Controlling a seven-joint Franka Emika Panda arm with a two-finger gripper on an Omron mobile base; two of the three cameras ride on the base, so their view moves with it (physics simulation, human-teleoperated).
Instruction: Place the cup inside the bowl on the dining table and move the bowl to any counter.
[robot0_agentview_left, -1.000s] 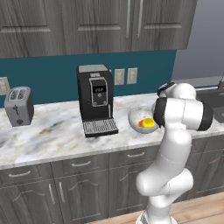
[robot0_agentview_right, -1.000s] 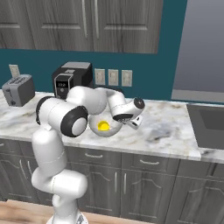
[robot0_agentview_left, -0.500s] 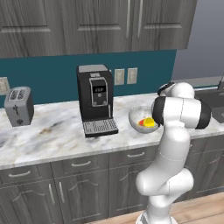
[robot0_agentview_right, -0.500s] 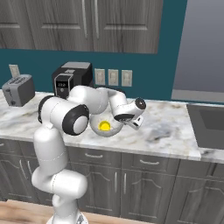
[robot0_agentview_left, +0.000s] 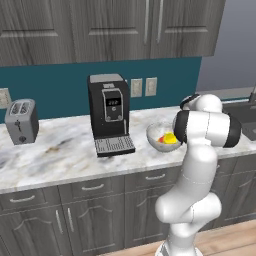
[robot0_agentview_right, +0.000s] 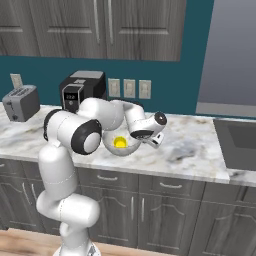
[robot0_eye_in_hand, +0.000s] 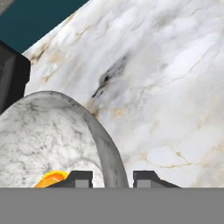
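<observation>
Marble in white and grey, with brown veining, forms the long counter (robot0_agentview_left: 60, 155) on which everything stands, above dark grey cabinet doors and drawers with silver handles (robot0_agentview_left: 92, 187). Behind it runs a teal wall (robot0_agentview_left: 60, 82) with pale outlet plates (robot0_agentview_left: 142, 87), and dark grey upper cabinets (robot0_agentview_left: 100, 27) hang overhead. At the far left of the counter sits a silver toaster (robot0_agentview_left: 21, 121). Near the middle stands a black coffee machine (robot0_agentview_left: 109, 113) with a grey drip tray. A dark sink (robot0_agentview_right: 240, 142) is set into the counter to the right.

Just right of the coffee machine rests the round, deep, glossy speckled grey-white bowl (robot0_agentview_left: 161, 137), flat on the marble. The small yellow cup with a red part (robot0_agentview_left: 168, 138) lies inside it.

The white arm's two-finger gripper (robot0_eye_in_hand: 112, 178) straddles the bowl's right rim, one fingertip inside and one outside. In the hand view the tips stand slightly clear of the rim on either side, so the grip looks loosened rather than clamped.

Compared with a second ago, the bowl and cup sit slightly further right, and the arm's pose is nearly unchanged.
</observation>
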